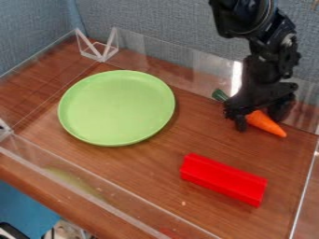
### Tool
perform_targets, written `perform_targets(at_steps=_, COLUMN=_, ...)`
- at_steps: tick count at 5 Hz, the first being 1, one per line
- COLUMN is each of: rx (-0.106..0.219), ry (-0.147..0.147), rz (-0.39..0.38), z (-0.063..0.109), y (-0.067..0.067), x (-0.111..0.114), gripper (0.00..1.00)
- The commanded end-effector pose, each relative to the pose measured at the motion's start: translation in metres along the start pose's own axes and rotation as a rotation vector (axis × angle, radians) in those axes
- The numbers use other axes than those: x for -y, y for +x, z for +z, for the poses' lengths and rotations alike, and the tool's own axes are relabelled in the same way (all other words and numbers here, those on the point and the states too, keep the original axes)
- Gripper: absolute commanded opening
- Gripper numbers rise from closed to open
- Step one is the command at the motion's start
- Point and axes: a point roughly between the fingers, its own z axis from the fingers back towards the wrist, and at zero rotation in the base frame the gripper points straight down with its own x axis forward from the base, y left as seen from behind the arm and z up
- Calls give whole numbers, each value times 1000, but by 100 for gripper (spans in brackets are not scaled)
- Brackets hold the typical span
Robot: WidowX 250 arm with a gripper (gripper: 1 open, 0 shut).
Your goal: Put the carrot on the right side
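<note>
The orange carrot [267, 124] lies flat on the wooden table at the right, tip pointing right, its green stem cap [219, 95] showing left of the arm. My black gripper [258, 110] points down over the carrot's thick end, open, with its fingers [236, 112] straddling the carrot. I cannot tell whether the fingers still touch it.
A green plate [117, 105] sits at the left-centre of the table. A red rectangular block [223, 178] lies near the front right. A clear wall [299, 201] bounds the table on the right, and a clear corner bracket [96, 43] is at the back left.
</note>
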Motion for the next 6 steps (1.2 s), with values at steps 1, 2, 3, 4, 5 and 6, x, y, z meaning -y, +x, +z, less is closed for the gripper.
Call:
perform_targets(at_steps=1, rx=27, ry=18, rz=28, z=-3, y=7, x=1, gripper=100)
perform_targets(at_steps=2, rx=30, ry=51, rz=43, z=-9, y=3, x=2, gripper=100)
perform_targets(at_steps=3, rx=8, ry=52, rz=-25, z=-10, y=-2, x=-9, gripper=100)
perform_targets(at_steps=4, rx=-13, ry=53, rz=-95, z=-8, y=-4, x=-18, gripper=100)
perform_targets(at_steps=5, rx=-23, ry=60, rz=-175, z=-5, y=-6, x=-25, gripper=100)
perform_targets(at_steps=6, rx=-19, ry=91, rz=-157, z=-3, y=-9, x=-26, gripper=100)
